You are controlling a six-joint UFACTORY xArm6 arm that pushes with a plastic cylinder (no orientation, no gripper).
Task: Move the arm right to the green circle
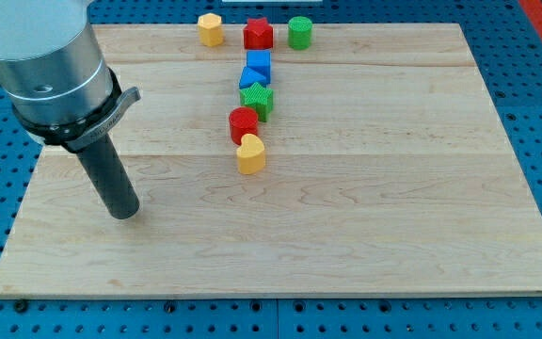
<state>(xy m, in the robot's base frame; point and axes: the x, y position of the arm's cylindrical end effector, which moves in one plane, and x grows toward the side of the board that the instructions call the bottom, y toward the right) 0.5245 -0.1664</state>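
The green circle (299,33) is a short green cylinder at the view's top, right of centre, just right of a red star (258,35). My tip (123,213) rests on the wooden board (393,217) at the view's left, far left of and below the green circle. No block touches the tip.
A yellow hexagon block (211,29) stands at the top, left of the red star. Below the star runs a column: two blue blocks (256,70), a green star (256,99), a red cylinder (243,123) and a yellow heart (250,153). A blue pegboard (534,85) surrounds the board.
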